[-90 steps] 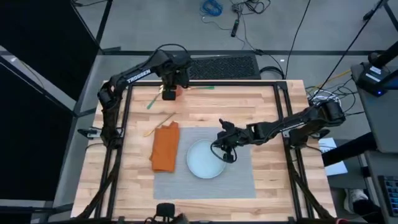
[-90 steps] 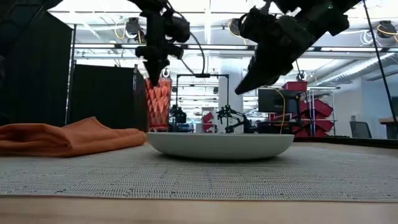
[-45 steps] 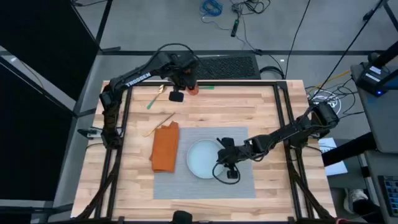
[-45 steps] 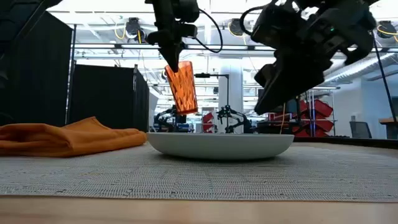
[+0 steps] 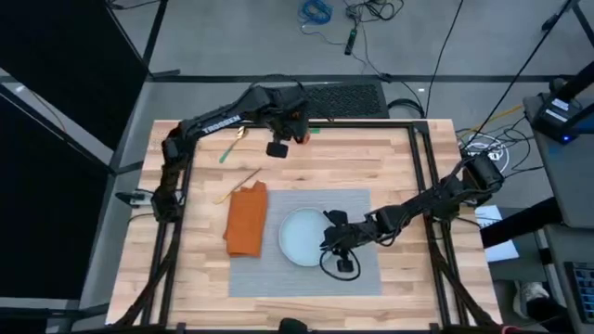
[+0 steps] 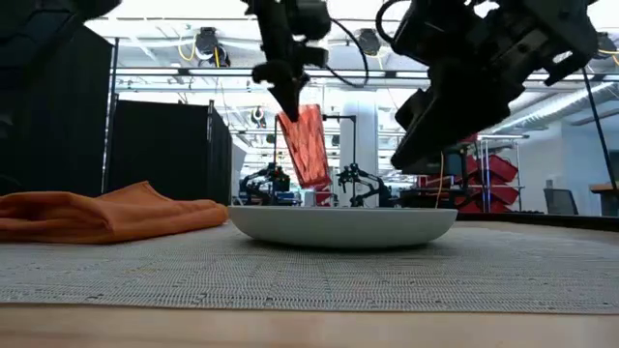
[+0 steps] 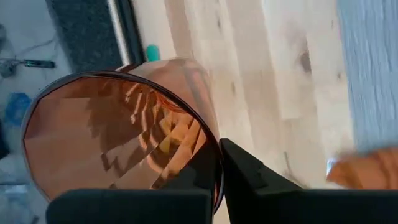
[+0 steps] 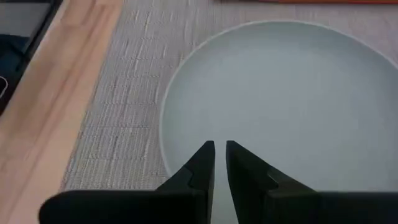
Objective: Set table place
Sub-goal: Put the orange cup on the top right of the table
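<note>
An orange faceted glass (image 6: 307,147) hangs tilted above the table's far edge, with my left gripper (image 5: 291,130) shut on its rim. A round pale plate (image 5: 303,238) lies on the grey woven place mat (image 5: 362,209) on the wooden table (image 5: 390,158). My right gripper (image 8: 219,152) hovers over the plate's right rim (image 8: 163,134), its fingers shut but for a thin slit, with nothing between them. In the low view it stands above the plate (image 6: 343,224). An orange napkin (image 5: 246,218) lies on the mat's left edge. My left gripper holds the glass by the wall at its rim (image 7: 216,163), one finger (image 7: 189,182) inside the glass and one (image 7: 252,169) outside. The glass is lifted clear of the table and hangs tilted below the fingers (image 6: 287,97), its base toward the table's right.
A green utensil (image 5: 227,153) and a thin wooden one (image 5: 238,184) lie on the table's far left. A black frame (image 5: 427,176) runs along the table's edges. Bare wood shows between the mat and the far edge.
My left gripper has lifted the glass off the table at the far left and carried it toward the table's right along the far edge. The glass stood upright then and now hangs tilted. My right gripper has moved toward the near edge along the plate's right rim.
</note>
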`<state>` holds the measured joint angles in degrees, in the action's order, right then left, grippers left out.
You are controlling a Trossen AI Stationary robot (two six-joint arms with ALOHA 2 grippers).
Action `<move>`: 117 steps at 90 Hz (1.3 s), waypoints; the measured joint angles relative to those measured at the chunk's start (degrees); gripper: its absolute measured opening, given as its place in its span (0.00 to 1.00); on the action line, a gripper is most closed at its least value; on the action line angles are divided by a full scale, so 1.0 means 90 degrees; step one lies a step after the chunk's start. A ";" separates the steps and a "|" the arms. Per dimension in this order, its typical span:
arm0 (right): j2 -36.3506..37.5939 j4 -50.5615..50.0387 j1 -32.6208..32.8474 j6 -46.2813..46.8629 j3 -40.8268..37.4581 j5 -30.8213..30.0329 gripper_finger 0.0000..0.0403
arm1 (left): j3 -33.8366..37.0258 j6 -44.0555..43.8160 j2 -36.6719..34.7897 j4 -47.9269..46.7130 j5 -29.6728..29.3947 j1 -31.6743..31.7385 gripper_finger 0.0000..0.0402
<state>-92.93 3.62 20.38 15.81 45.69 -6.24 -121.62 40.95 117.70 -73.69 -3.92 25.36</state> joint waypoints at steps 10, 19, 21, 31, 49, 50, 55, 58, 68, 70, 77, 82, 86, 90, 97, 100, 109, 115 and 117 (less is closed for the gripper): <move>-0.0131 0.0060 0.0032 0.0078 0.0002 0.0028 0.07 | -0.0280 -0.0043 0.0161 0.0118 0.0294 -0.0005 0.00; -0.0264 0.0154 0.0058 0.0077 0.0002 0.0048 0.07 | -0.0605 -0.0163 0.0261 0.0187 0.0577 0.0000 0.00; -0.0288 0.0183 0.0058 0.0078 0.0002 0.0049 0.07 | -0.0678 -0.0182 0.0295 0.0189 0.0654 0.0000 0.00; -0.0328 0.0246 0.0058 0.0093 0.0002 0.0065 0.07 | -0.0836 -0.0372 0.0351 0.0088 0.0939 0.0002 0.00; -0.0326 0.0449 0.0058 0.0124 0.0003 0.0037 0.07 | -0.0827 -0.0526 0.0351 -0.0431 0.0954 -0.0117 0.00; -0.0325 0.0468 0.0058 0.0124 0.0004 0.0036 0.07 | -0.0826 -0.0529 0.0351 -0.0455 0.0954 -0.0129 0.00; -0.0325 0.0570 0.0058 0.0125 0.0003 0.0036 0.07 | -0.0823 -0.0573 0.0351 -0.0523 0.0954 -0.0170 0.00; -0.0325 0.0641 0.0058 0.0133 0.0005 0.0035 0.07 | -0.0823 -0.0610 0.0351 -0.0558 0.0954 -0.0184 0.00; -0.0325 0.0811 0.0058 0.0177 0.0005 0.0032 0.07 | -0.0823 -0.0680 0.0472 -0.0630 0.0954 -0.0246 0.00; -0.0325 0.0844 0.0058 0.0180 0.0005 0.0032 0.07 | -0.0823 -0.0680 0.0512 -0.0635 0.0941 -0.0253 0.00; -0.0323 0.0961 0.0058 0.0177 0.0006 0.0033 0.07 | -0.0818 -0.0685 0.0705 -0.0721 0.0883 -0.0317 0.00; -0.0323 0.0986 0.0058 0.0199 0.0007 0.0033 0.07 | -0.0818 -0.0685 0.0819 -0.0740 0.0839 -0.0356 0.00; -0.0323 0.0984 0.0058 0.0226 0.0007 0.0032 0.07 | -0.0818 -0.0686 0.0903 -0.0784 0.0787 -0.0388 0.00; -0.0323 0.0988 0.0058 0.0267 0.0007 0.0033 0.07 | -0.0818 -0.0690 0.0971 -0.0855 0.0780 -0.0409 0.00; -0.0323 0.0984 0.0058 0.0344 0.0007 0.0034 0.07 | -0.0817 -0.0693 0.1034 -0.0938 0.0746 -0.0424 0.00; -0.0323 0.0985 0.0058 0.0364 0.0007 0.0034 0.07 | -0.0813 -0.0719 0.1034 -0.0942 0.0746 -0.0434 0.00; -0.0323 0.0992 0.0058 0.0386 0.0007 0.0034 0.07 | -0.0813 -0.0741 0.1021 -0.0935 0.0803 -0.0458 0.00; -0.0323 0.1042 0.0058 0.0379 0.0007 0.0034 0.07 | -0.0813 -0.0782 0.1023 -0.0992 0.0851 -0.0461 0.00; -0.0323 0.1056 0.0058 0.0378 0.0007 0.0034 0.07 | -0.0813 -0.0806 0.1024 -0.1014 0.0866 -0.0461 0.00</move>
<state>-95.83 13.12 20.91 19.21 45.76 -5.93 -128.95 33.69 126.91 -82.81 3.87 21.21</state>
